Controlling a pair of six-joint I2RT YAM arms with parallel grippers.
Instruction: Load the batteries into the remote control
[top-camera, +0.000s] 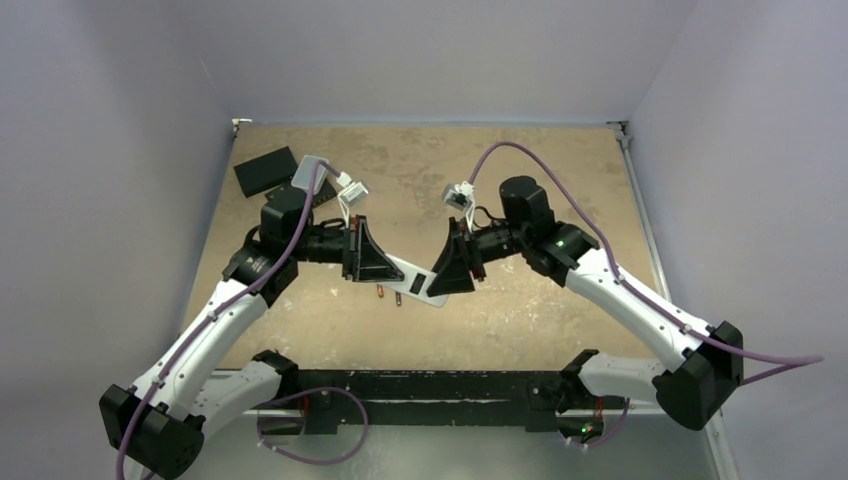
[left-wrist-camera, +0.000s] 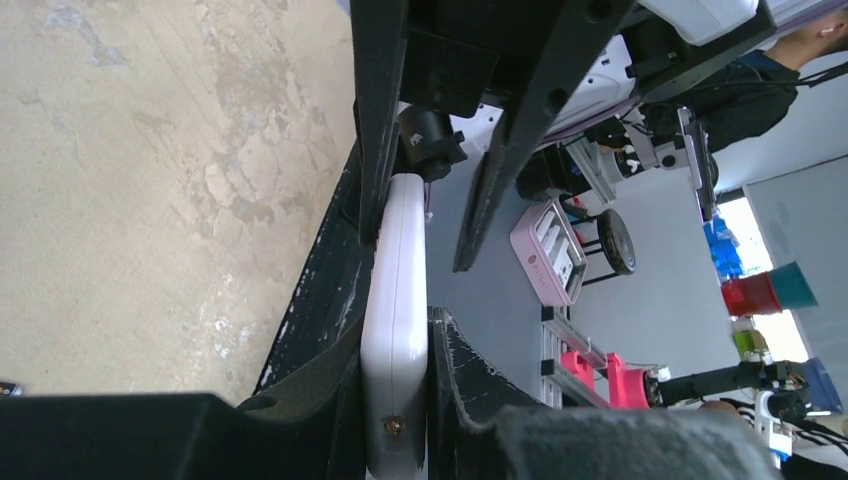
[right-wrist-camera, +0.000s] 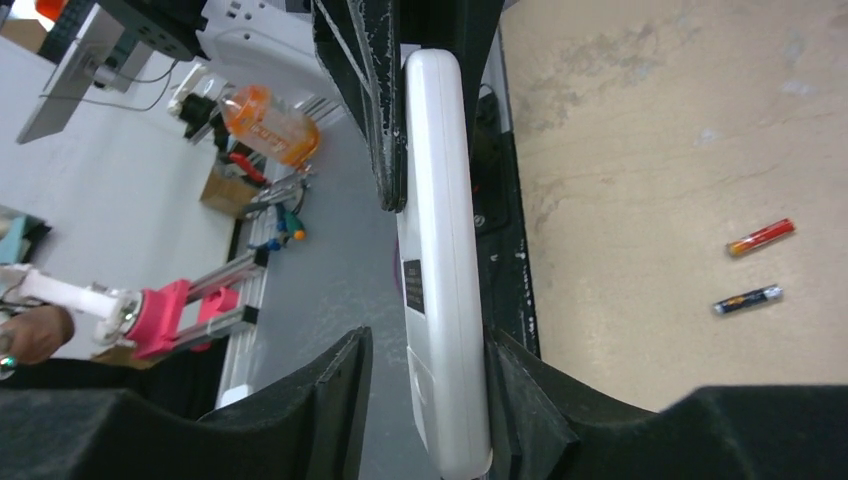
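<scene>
The white remote control (top-camera: 415, 283) is held above the table between both arms, its long side running from one gripper to the other. My left gripper (top-camera: 383, 268) is shut on one end of it; in the left wrist view both pads press the remote control (left-wrist-camera: 395, 330) edge-on. My right gripper (right-wrist-camera: 428, 340) is open around the other end: one finger touches the remote control (right-wrist-camera: 440, 260), the other stands apart with a gap. Its plain back with a small dark label faces that gap. A reddish-orange battery (right-wrist-camera: 760, 238) and a dark battery (right-wrist-camera: 747, 299) lie on the table below.
A flat black slab (top-camera: 265, 170) and a light grey rounded box (top-camera: 312, 172) sit at the back left, with a second dark, flat thing beside them. The two batteries (top-camera: 390, 295) lie just under the left gripper. Walls close the table on three sides.
</scene>
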